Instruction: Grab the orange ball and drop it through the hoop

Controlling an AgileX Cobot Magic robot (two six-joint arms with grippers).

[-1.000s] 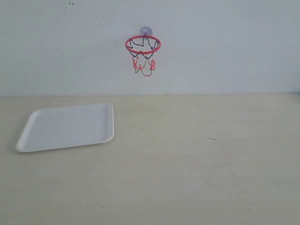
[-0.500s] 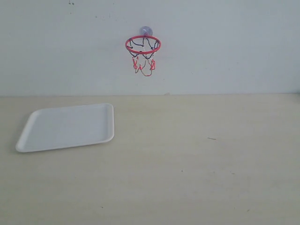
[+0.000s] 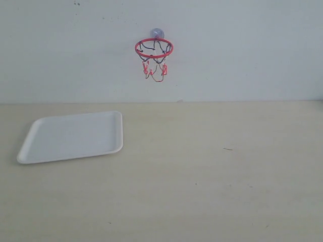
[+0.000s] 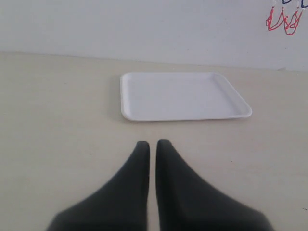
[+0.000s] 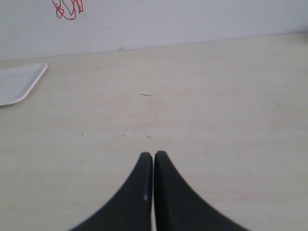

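Although the task turns on the orange ball, no view shows it, so where it lies cannot be told; neither the tray nor the bare table carries it. As a small toy ball it would likely be light, a little springy and prone to roll, so a hold across its widest part, jaws on opposite sides, seems safest. One hoop (image 3: 154, 48) hangs on the wall in the upper middle of the exterior view, its red ring level, net drooping beneath, suction cup above. One white tray (image 3: 70, 137) lies at the left centre on the table (image 3: 212, 181), with nothing in it. Two grippers show, one per wrist camera: the left gripper (image 4: 152, 144) has its jaws drawn together with only a sliver between, gripping nothing, and the right gripper (image 5: 153, 155) is likewise pressed closed and holds nothing. Neither appears in the exterior view.
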